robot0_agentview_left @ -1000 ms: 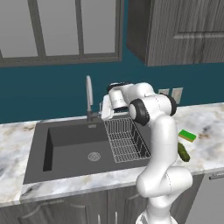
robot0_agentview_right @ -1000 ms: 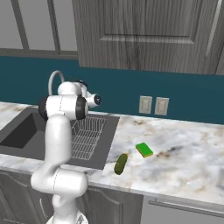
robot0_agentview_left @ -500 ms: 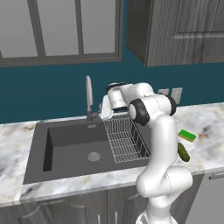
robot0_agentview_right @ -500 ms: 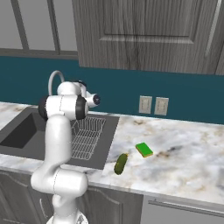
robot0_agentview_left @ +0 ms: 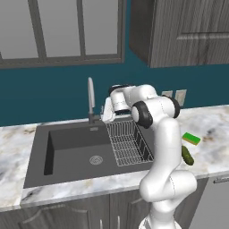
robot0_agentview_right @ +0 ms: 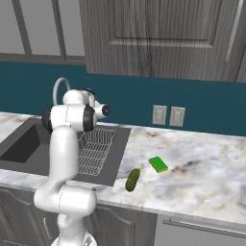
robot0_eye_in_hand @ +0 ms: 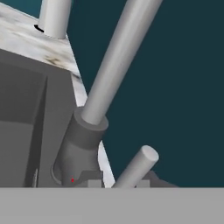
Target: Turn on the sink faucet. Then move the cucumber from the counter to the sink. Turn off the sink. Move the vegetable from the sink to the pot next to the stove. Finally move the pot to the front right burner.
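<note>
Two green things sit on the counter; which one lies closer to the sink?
The cucumber, the dark-green oblong near the counter's front edge. The brighter green flat sponge lies farther from the sink.

Cucumber (robot0_agentview_right: 132,179) on counter (robot0_agentview_right: 202,178), right of sink (robot0_agentview_left: 71,154).

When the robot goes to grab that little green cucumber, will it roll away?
It might. The cucumber looks round-sided and smooth, lying flat on the marble counter near the front edge, so a sideways nudge could roll it. It looks firm, not floppy, and small, so probably light. The green sponge beside it wouldn't stop it.
</note>
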You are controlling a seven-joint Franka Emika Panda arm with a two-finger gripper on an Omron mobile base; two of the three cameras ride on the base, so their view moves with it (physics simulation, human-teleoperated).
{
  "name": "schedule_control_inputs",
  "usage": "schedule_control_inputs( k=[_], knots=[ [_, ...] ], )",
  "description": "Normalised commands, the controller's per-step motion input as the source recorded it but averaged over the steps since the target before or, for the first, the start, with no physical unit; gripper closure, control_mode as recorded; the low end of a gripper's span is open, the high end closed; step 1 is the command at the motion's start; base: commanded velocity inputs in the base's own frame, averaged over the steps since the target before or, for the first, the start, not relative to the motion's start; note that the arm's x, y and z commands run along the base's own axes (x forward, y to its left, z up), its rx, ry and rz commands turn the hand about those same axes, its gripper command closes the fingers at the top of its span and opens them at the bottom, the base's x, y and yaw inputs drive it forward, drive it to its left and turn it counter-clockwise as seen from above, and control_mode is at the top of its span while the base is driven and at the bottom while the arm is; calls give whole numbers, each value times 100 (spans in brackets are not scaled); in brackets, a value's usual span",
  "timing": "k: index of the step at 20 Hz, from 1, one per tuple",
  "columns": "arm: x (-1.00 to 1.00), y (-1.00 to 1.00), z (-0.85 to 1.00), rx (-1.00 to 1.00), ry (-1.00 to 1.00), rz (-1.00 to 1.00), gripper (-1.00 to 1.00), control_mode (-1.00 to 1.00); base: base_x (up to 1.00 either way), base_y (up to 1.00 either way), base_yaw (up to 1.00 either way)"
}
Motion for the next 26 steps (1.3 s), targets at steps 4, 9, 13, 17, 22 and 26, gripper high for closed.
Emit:
schedule_control_inputs(
  k=[4, 9, 13, 17, 22, 26],
  knots=[
    [10, 33, 9, 2, 0, -13, 100, -100, 0, 0, 0],
    [5, 32, 3, 1, 0, -15, 100, -100, 0, 0, 0],
    [6, 31, 0, 0, 0, -15, 100, -100, 0, 0, 0],
    [2, 27, 0, 0, 0, -18, 100, -100, 0, 0, 0],
    [3, 22, 0, 0, -1, -26, 100, -100, 0, 0, 0],
    [2, 24, 0, 0, -4, -31, 100, -100, 0, 0, 0]
  ],
)
